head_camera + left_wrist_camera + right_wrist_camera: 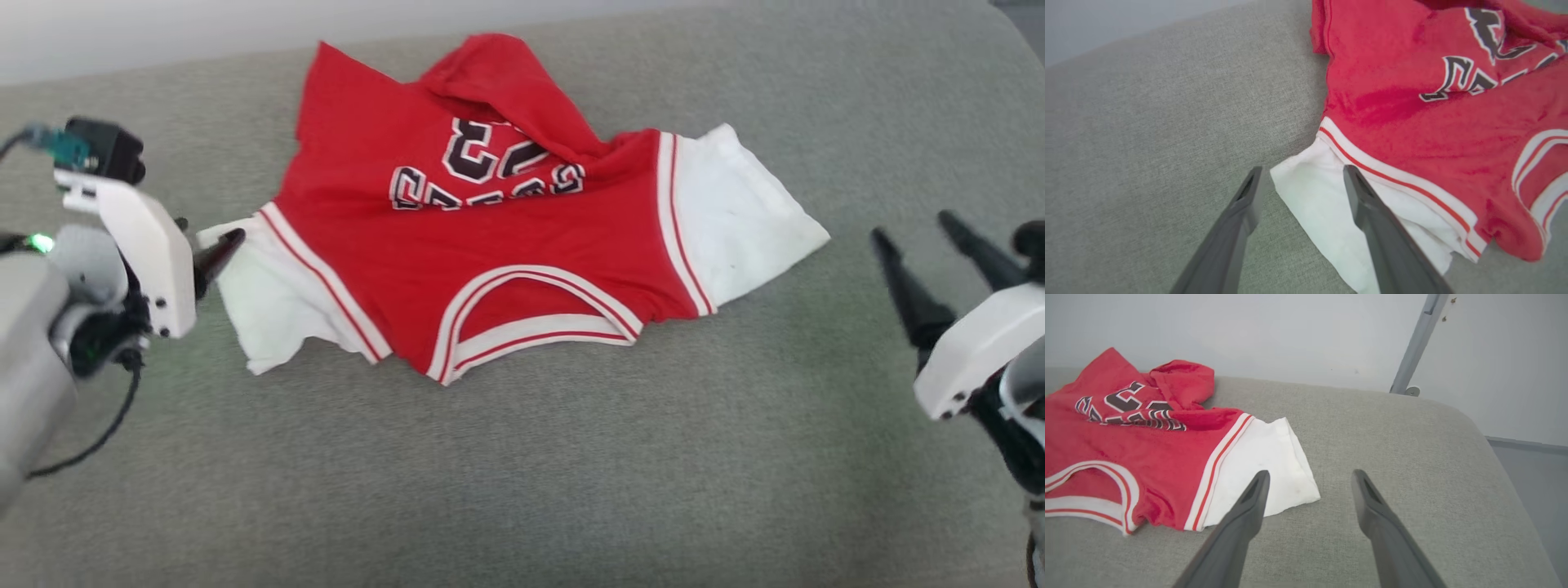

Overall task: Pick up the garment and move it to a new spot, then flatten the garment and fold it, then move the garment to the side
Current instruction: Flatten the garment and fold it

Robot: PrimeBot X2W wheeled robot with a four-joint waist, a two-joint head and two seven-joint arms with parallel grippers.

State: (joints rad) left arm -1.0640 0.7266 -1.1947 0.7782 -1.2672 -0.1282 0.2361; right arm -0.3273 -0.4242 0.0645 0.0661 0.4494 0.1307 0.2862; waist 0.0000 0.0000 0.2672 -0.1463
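Now — garment (490, 245): rumpled soft red cloth | cushion (571, 490): grey woven

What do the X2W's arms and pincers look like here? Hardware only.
The left pincer and right pincer each have two long dark tapered fingers on a white angular housing. The left arm has a pale grey forearm, a green light, a looping black cable and a black block with a teal plug.

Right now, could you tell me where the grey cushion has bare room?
Widest: the grey cushion's near strip, below the jersey's neckline, between the left gripper and right gripper. Also bare: from the right-hand sleeve to the right gripper. Crowded: the left-hand sleeve, at the left gripper's fingers.
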